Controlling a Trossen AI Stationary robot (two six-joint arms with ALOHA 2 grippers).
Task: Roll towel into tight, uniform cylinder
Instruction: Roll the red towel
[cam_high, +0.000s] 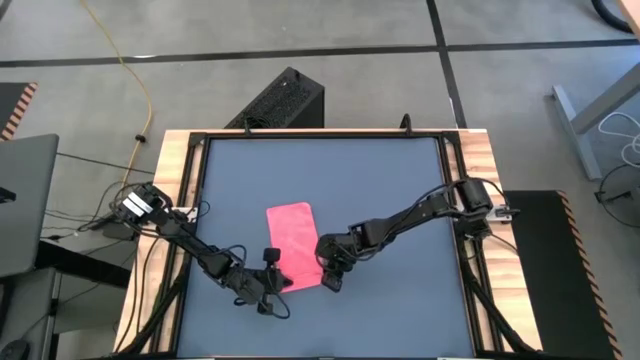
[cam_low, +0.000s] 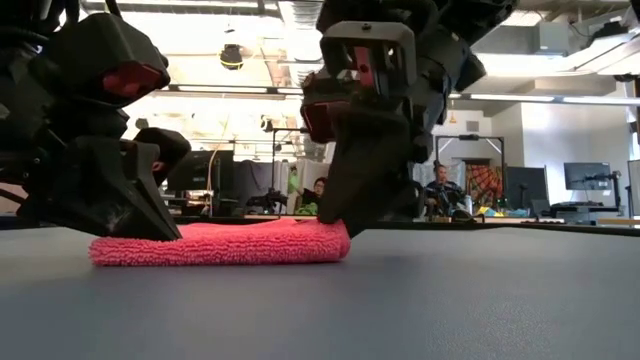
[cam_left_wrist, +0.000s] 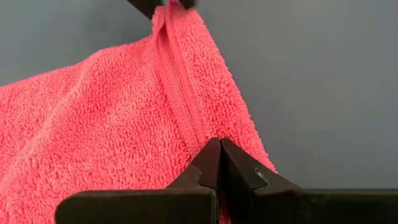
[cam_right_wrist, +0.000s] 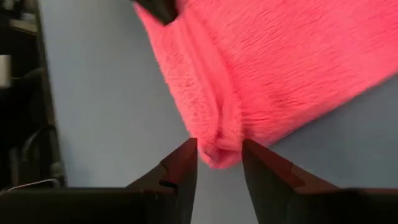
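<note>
The pink-red towel (cam_high: 292, 243) lies on the dark tabletop (cam_high: 400, 190) as a narrow folded rectangle, its long sides running near to far. In the low view it is a flat, thick pad (cam_low: 225, 243). My left gripper (cam_high: 276, 284) is at its near left corner and is shut. My right gripper (cam_high: 331, 277) is at its near right corner, opening to let go of the cloth. Each wrist view shows the near edge running away to the other gripper. No white tag shows. My left gripper has its shut fingertips (cam_left_wrist: 219, 149) on the hemmed near edge (cam_left_wrist: 186, 118) of the towel, at its left corner, coming from above and slanting down. Whether cloth lies between the tips is hidden by the fingers. The towel there rests on the table. My right gripper has the towel's near right corner (cam_right_wrist: 219, 146) loose between its two fingers, several folded layers thick. The fingers come from above, slanting down from the right, one on each side of the corner. The corner sits low on the table (cam_low: 335, 240).
Wooden rails (cam_high: 180, 200) frame the tabletop at left and right. A black box (cam_high: 280, 100) stands on the floor behind the far edge. Bare tabletop lies to the far side and right of the towel. People sit at desks far behind in the low view (cam_low: 440, 190).
</note>
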